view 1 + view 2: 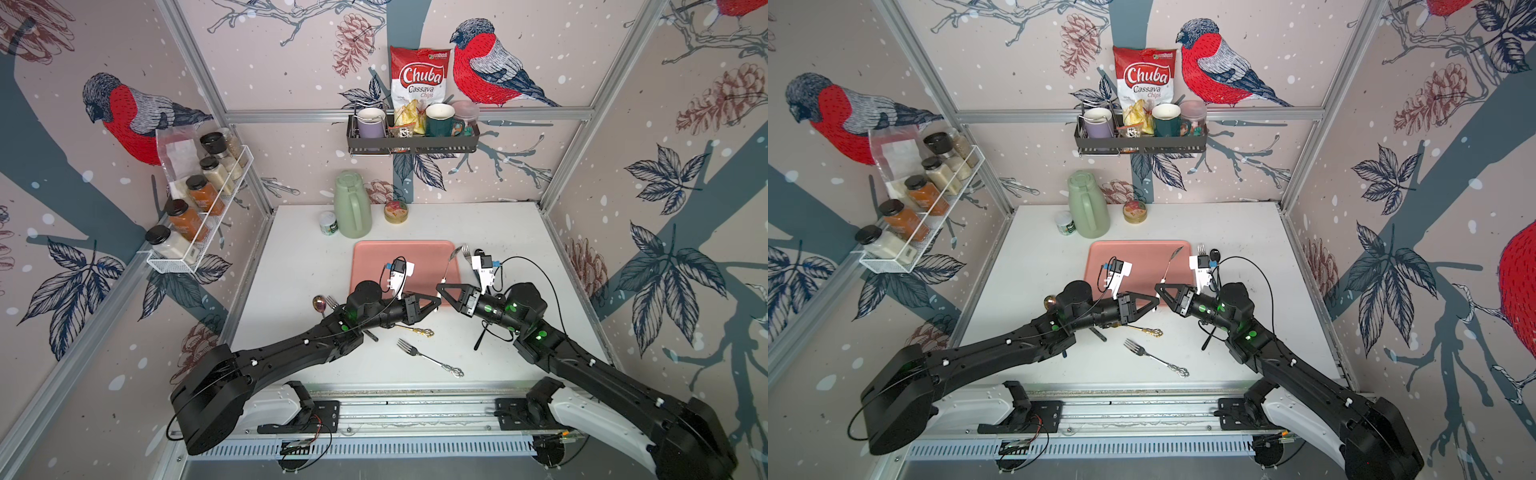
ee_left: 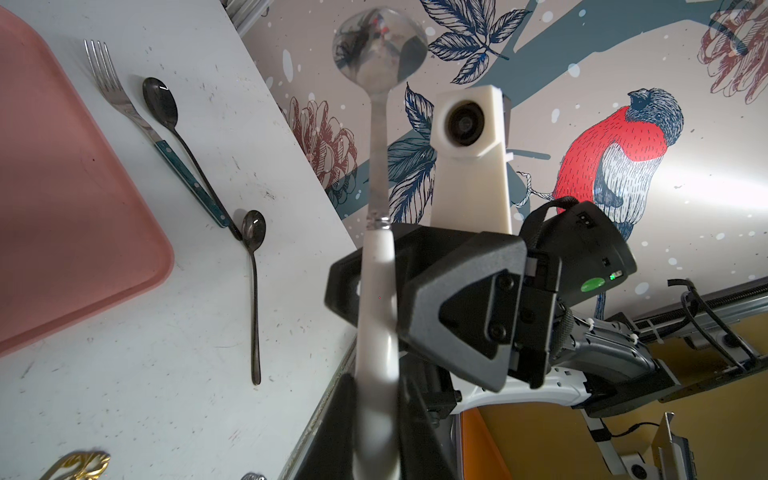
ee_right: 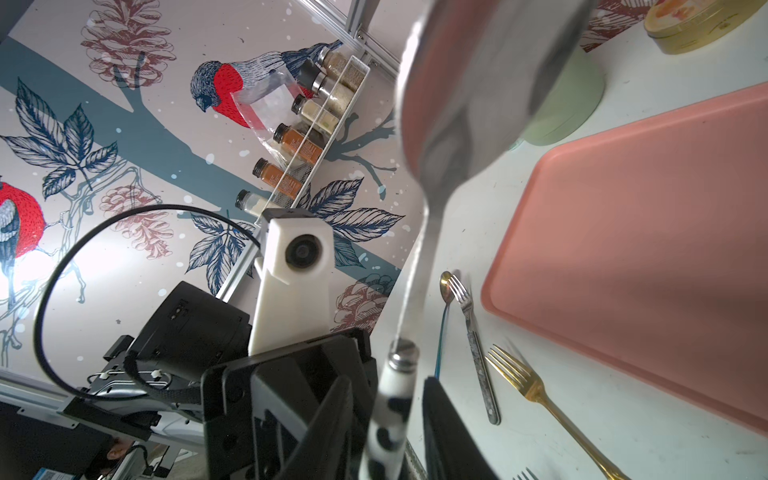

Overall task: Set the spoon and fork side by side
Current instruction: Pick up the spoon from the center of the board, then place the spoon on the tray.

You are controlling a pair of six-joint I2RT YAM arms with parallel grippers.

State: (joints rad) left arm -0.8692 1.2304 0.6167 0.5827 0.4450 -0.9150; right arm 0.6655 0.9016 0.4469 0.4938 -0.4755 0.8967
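Observation:
A spoon [image 1: 447, 268] with a spotted white handle stands tilted above the pink tray's [image 1: 374, 266] front right corner, bowl up. Both grippers meet at its handle. My left gripper [image 1: 435, 302] is shut on the lower handle [image 2: 376, 415]. My right gripper [image 1: 441, 289] is open round the handle just above [image 3: 392, 399]. In both top views a silver fork [image 1: 428, 358] [image 1: 1154, 357] with an ornate handle lies loose on the table in front. A gold fork [image 3: 536, 390] lies by the tray's front edge, partly under the left arm.
A teal-handled fork [image 2: 124, 108] and a black spoon [image 2: 166, 112] lie together right of the tray, with a small black spoon [image 2: 254, 266] nearer. Another spoon and fork [image 1: 326, 302] lie left of the tray. A green jug [image 1: 353, 208], a jar and a tin stand at the back.

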